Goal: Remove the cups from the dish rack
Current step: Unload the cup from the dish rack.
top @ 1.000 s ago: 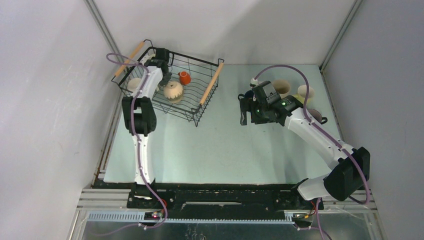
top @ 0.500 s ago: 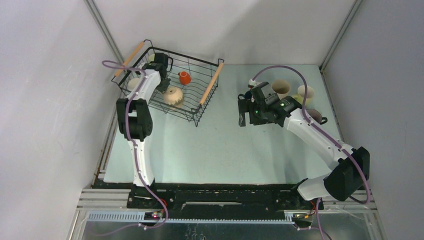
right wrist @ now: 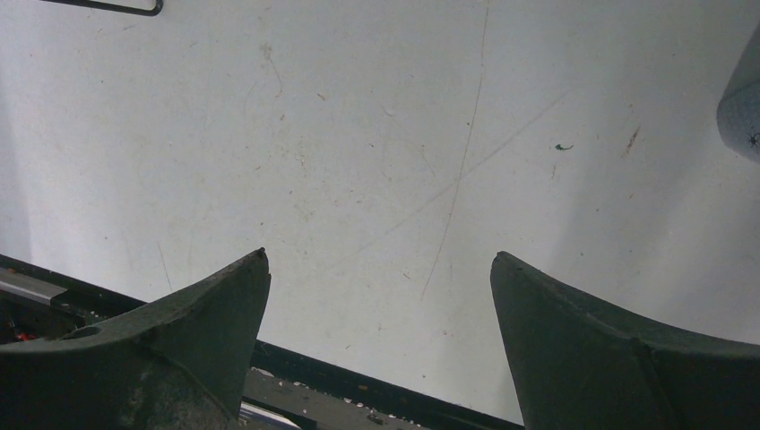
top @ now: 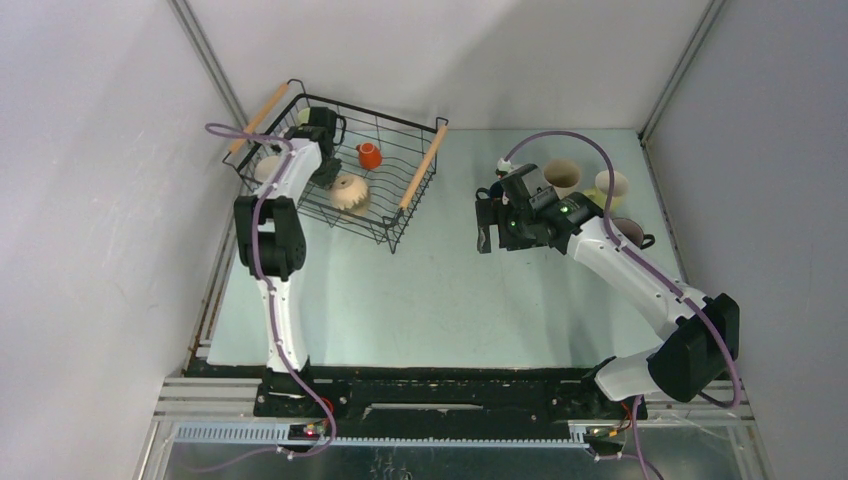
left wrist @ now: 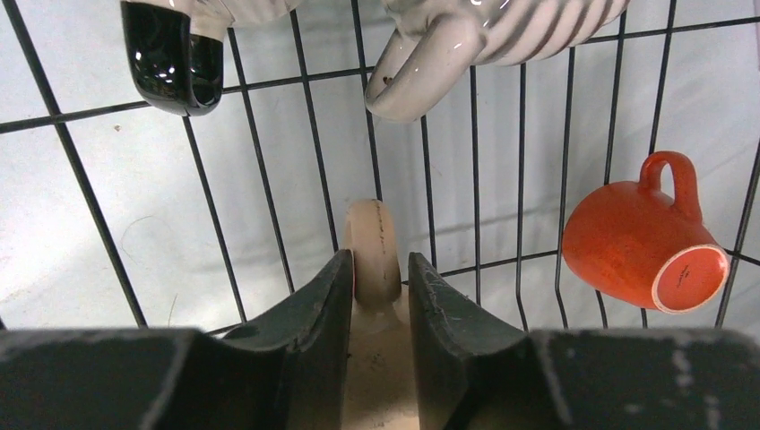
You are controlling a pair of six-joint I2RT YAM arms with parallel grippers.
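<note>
The black wire dish rack with wooden handles stands at the far left. In it lie a striped ribbed cup, an orange cup and a cream cup. My left gripper is down inside the rack. In the left wrist view it is opening around the handle of a cream cup; the cup's body is hidden below the fingers. The orange cup lies to the right and the striped cup lies ahead. My right gripper is open and empty above the bare table.
Several unloaded cups stand at the far right: a tan one, a pale one and a mauve one. A glossy black handle shows beside the striped cup. Grey walls close in on both sides.
My left gripper has moved a little nearer in the rack. The cream cup has shifted slightly nearer. The right gripper has hardly moved.
</note>
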